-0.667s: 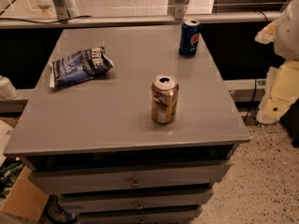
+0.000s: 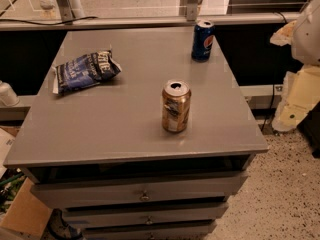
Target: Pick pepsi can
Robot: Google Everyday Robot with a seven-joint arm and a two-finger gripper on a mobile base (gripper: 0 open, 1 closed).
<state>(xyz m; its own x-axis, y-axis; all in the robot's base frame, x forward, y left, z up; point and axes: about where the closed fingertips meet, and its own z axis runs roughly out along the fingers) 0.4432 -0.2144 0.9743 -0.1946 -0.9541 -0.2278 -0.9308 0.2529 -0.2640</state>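
Camera view, left to right: snack bag (image 2: 85, 72) lying flat, gold-brown can (image 2: 176, 106) upright mid-table (image 2: 110, 134), pepsi can (image 2: 203, 40) upright at the far right corner, well apart from both.

> standing up, so probably an easy side grab. gripper?

Gripper (image 2: 299, 101) is at the right edge, nearest the pepsi. Released, wide open.

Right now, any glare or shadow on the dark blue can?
Camera view: dim light; the small dark blue drink can is evenly lit, no glare; faint sheen on the grey tabletop; the pale gripper is right of it, at the frame edge.
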